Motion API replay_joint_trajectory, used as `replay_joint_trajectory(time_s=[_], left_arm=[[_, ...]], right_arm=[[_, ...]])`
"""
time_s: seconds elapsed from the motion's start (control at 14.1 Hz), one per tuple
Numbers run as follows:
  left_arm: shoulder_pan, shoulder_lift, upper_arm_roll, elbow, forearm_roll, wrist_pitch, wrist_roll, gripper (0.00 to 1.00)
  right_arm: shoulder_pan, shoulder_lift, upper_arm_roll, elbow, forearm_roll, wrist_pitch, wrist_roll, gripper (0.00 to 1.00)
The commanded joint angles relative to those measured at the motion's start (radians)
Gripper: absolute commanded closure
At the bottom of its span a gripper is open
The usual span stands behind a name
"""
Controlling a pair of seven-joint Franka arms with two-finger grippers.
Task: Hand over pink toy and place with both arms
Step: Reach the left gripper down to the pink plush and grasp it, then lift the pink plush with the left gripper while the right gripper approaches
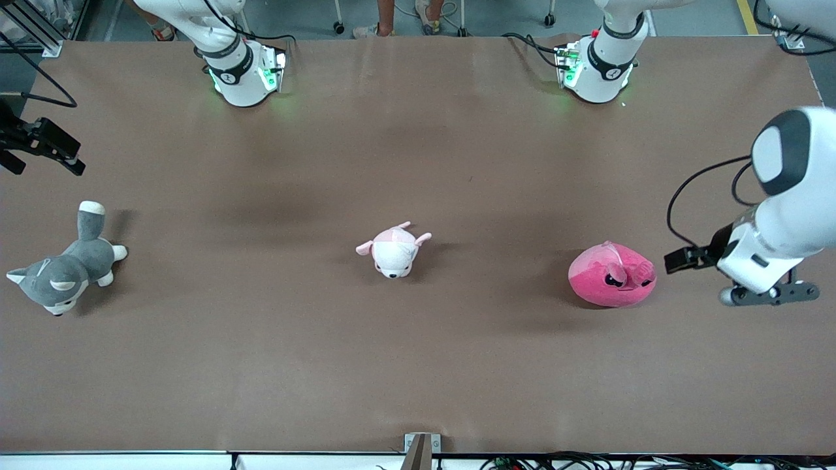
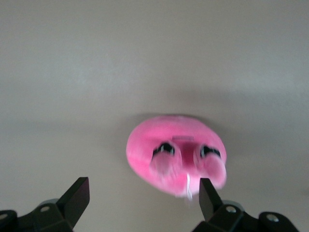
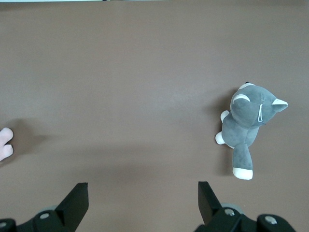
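The pink toy (image 1: 612, 283) was found lying on the desk (image 1: 418, 365) toward the left arm's end, untouched by either arm, its face turned toward the left pincer. No part of the task was judged complete: the toy had not been lifted, no handover had taken place, and no placing had been done.

The left pincer (image 2: 144, 198) was seen high over the desk just beside the toy, on the side toward the left arm's end of the desk, with its fingers spread wide and nothing between them. In the left wrist view the toy lay ahead of the spread fingers (image 2: 77, 195) and right of centre, in line with the right one (the approach was judged not yet well aligned for a first grasp).

The right pincer (image 3: 143, 200) was recorded over bare desk at the right arm's end, its fingers likewise set wide and empty; that arm was judged to be waiting. A grey-and-white plush husky (image 1: 65, 271) lay on the desk near it, and a pale pink-and-white plush animal (image 1: 394, 250) lay mid-desk, well apart from the toy.

Remaining, as judged: grasp, lift, transfer between arms, and placement.
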Motion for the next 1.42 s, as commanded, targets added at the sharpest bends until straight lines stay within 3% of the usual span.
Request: replay_joint_trajectory(time_s=[0.0, 0.5, 0.78, 1.0, 1.07, 1.21, 1.35], left_arm=[[0.017, 0.035, -0.007, -0.01, 0.007, 0.058, -0.004, 0.0], [0.006, 0.041, -0.039, -0.105, -0.031, 0.069, -0.008, 0.04], [0.011, 0.052, -0.043, -0.11, -0.022, 0.07, -0.003, 0.19], [0.011, 0.055, -0.043, -0.115, -0.018, 0.07, -0.003, 0.33], [0.011, 0.057, -0.043, -0.115, -0.018, 0.072, -0.001, 0.38], [0.012, 0.057, -0.043, -0.115, -0.018, 0.07, -0.001, 0.61], [0.011, 0.055, -0.043, -0.113, -0.018, 0.072, 0.003, 0.83]], right_arm=[[-0.001, 0.036, 0.005, 0.027, -0.007, 0.006, 0.006, 0.0], [0.022, 0.122, 0.007, 0.033, -0.01, 0.035, -0.005, 0.0], [0.036, 0.128, 0.008, 0.033, -0.009, 0.034, -0.004, 0.0], [0.047, 0.128, 0.01, 0.033, 0.0, 0.014, 0.001, 0.0], [0.047, 0.128, 0.008, 0.035, 0.058, -0.026, 0.003, 0.0], [0.038, 0.128, 0.002, 0.039, 0.192, -0.071, 0.012, 0.02], [0.044, 0.128, 0.005, 0.039, 0.204, -0.071, 0.015, 0.07]])
